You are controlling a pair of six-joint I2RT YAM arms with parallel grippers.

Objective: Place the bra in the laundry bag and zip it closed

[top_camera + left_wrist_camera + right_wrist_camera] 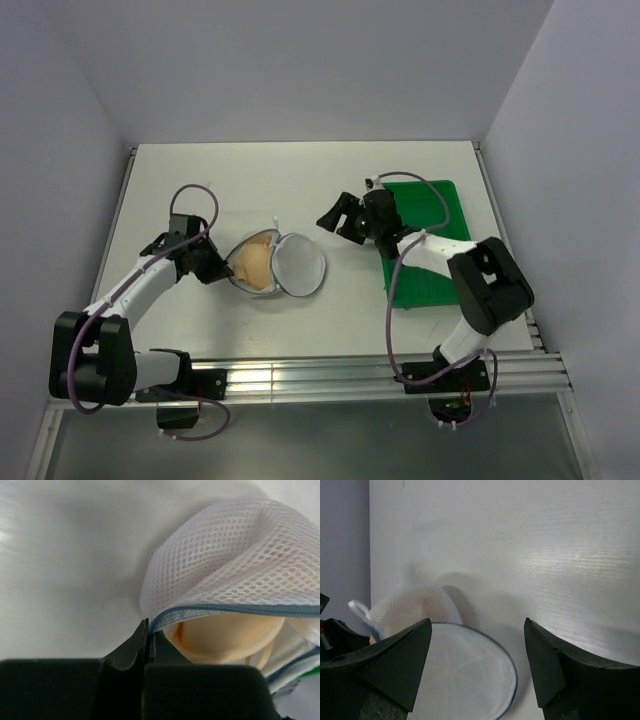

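The laundry bag (297,265) lies mid-table, a white mesh pouch with a dark zipper rim, its round flap folded open to the right. The peach bra (252,265) sits inside the open left half. My left gripper (215,266) is shut on the bag's zipper rim at its left edge. In the left wrist view the jaws (148,630) pinch the grey-blue zipper tape, with the mesh bag (235,555) domed over the bra (225,635). My right gripper (335,222) hangs open just right of the bag, holding nothing. In its wrist view the gripper (477,652) frames the bag's flat flap (465,675).
A green rectangular tray (425,240) lies at the right of the table, under the right arm. White table surface (270,180) stretches behind the bag. Walls close in at the back and both sides.
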